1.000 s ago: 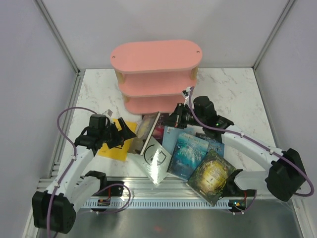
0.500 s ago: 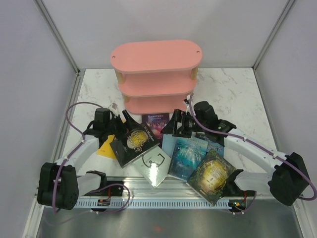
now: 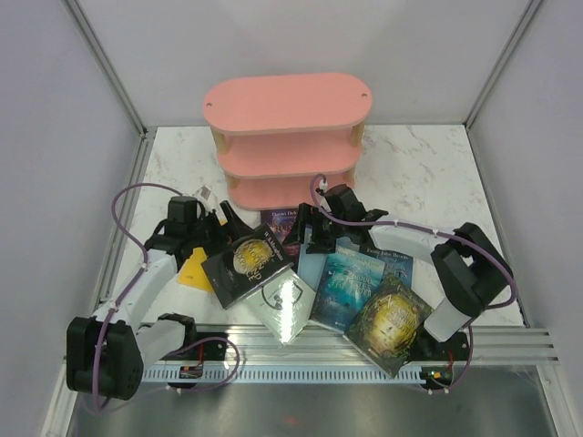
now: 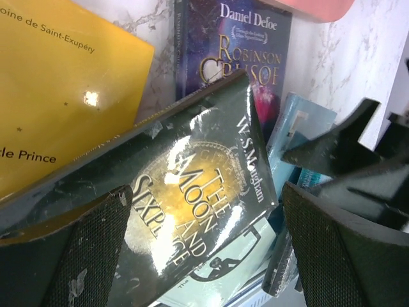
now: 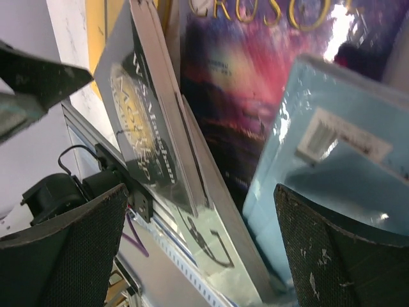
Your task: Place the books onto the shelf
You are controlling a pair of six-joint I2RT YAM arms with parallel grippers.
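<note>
top external, black book (image 3: 248,264), pink shelf (image 3: 287,105)

front centre of the table (image 3: 437,173) is blocked: the black book (image 3: 248,264), grey-green book (image 3: 284,302), teal book (image 3: 344,280) and green-gold book (image 3: 390,320) overlap, with no bare gap between them. the purple book (image 3: 284,221) lies just before the bottom tier of the shelf (image 3: 287,105), flanked by the left gripper (image 3: 224,232) and right gripper (image 3: 305,228), both spread wide. bare marble on either side of the shelf is passable.
</note>
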